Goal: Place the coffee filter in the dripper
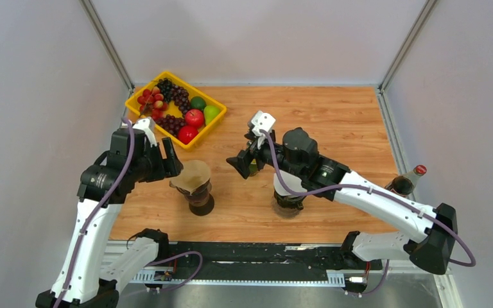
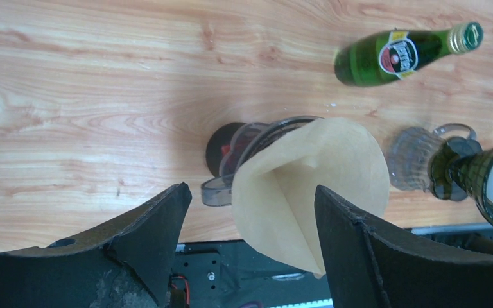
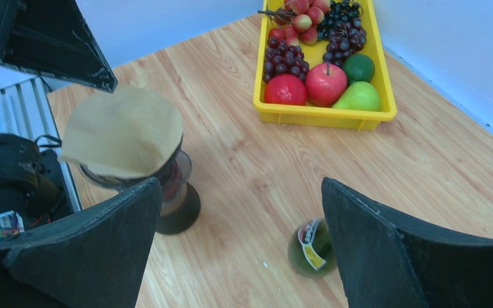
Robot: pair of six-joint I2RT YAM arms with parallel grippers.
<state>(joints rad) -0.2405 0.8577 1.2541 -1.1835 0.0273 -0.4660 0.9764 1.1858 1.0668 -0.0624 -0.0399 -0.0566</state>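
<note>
The brown paper coffee filter (image 1: 192,173) sits opened as a cone in the top of the clear dripper (image 1: 199,196) on its dark base, left of the table's middle. It leans and overhangs the rim toward the near side in the left wrist view (image 2: 314,186), over the dripper (image 2: 244,144). My left gripper (image 1: 170,157) is open just left of the filter; in its own view the gripper (image 2: 251,187) straddles the filter's near edge, which lies close by the right finger. My right gripper (image 1: 241,163) is open and empty to the dripper's right, with the filter (image 3: 125,131) and dripper (image 3: 176,192) at its left.
A green bottle (image 3: 311,247) stands under my right gripper (image 3: 241,186) and also shows in the left wrist view (image 2: 398,56). A glass piece (image 2: 417,157) stands beneath the right arm. A yellow fruit tray (image 1: 142,112) is at the back left. A red-capped bottle (image 1: 406,181) stands at the right edge.
</note>
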